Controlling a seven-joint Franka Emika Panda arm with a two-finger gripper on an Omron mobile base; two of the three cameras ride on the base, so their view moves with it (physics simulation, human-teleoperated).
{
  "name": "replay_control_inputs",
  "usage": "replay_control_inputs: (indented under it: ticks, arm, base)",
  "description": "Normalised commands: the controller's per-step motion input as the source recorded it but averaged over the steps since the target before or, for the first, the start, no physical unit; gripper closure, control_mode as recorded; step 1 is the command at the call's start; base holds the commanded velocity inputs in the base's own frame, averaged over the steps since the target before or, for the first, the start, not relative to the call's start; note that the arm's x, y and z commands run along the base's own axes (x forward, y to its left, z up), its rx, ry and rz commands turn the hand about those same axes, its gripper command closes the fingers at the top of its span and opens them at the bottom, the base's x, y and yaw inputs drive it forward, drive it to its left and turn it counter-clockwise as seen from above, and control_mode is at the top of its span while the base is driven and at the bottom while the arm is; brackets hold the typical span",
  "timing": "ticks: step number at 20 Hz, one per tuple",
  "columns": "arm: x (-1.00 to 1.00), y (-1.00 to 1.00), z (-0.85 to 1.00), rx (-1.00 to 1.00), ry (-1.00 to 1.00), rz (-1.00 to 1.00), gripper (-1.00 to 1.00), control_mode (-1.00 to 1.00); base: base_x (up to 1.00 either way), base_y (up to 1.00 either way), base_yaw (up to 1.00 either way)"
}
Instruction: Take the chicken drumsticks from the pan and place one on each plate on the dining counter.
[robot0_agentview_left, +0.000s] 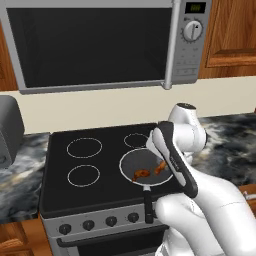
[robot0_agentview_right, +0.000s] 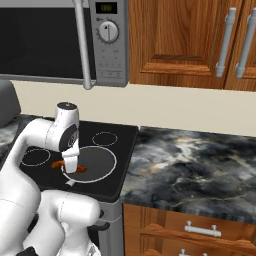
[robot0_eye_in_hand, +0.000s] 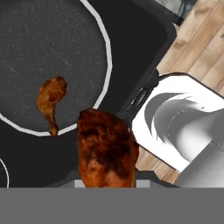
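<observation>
Kitchen w/ wooden cabinets (robot0_agentview_right: 170, 37), a microwave (robot0_agentview_left: 100, 45) mounted above a black stove (robot0_agentview_left: 100, 165), and a marbled worktop (robot0_agentview_right: 195, 165) either side of it. The stove top carries white burner rings; control knobs (robot0_agentview_left: 111, 220) line its front edge.

Pan (robot0_agentview_left: 131, 165): sits on the front-right burner area of the stove, dark inside, pale rim. Its black handle (robot0_agentview_left: 148, 207) points toward the stove front, reaching past the knob row in the left base view.

Drumstick 1 (robot0_eye_in_hand: 51, 101): lies flat inside the pan near the rim, bone end pointing to the rim in the hand view. In the left base view it is the orange-brown piece at the pan's front part (robot0_agentview_left: 141, 174).

Drumstick 2 (robot0_eye_in_hand: 106, 153): close in front of the hand camera, large in the hand view, raised above the pan's edge. In the right base view it shows at the lower end of the hand, over the pan's left part (robot0_agentview_right: 80, 169).

Pincer (robot0_agentview_right: 74, 169): hangs over the pan, pointing down. Fingers are pressed in on drumstick 2, pinching it; fingertips themselves are hidden behind the meat in the hand view.

The arm (robot0_agentview_left: 175, 155) crosses the pan's right side in the left base view, hiding part of the rim.
</observation>
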Motion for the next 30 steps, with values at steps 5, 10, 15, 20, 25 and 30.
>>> replay_control_inputs:
  ticks: [5,10,15,20,25,30]
  arm:
    - [-0.30,0.00,0.17,-0.09,0.05,0.04,1.00,-1.00]
    - [0.00,0.00,0.00,-0.01,0.00,0.00,1.00,-1.00]
    - [0.00,0.00,0.00,0.00,0.00,0.00,1.00,1.00]
    - [0.00,0.00,0.00,0.00,0.00,0.00,1.00,1.00]
    - [0.00,0.00,0.00,0.00,0.00,0.00,1.00,1.00]
    - [0.00,0.00,0.00,0.00,0.00,0.00,1.00,1.00]
  base:
    - [0.00,0.00,0.00]
    - [0.00,0.00,0.00]
    - [-0.02,0.00,0.00]
    - [-0.29,-0.01,0.23]
    - [-0.45,-0.11,0.95]
    - [-0.37,-0.07,1.00]
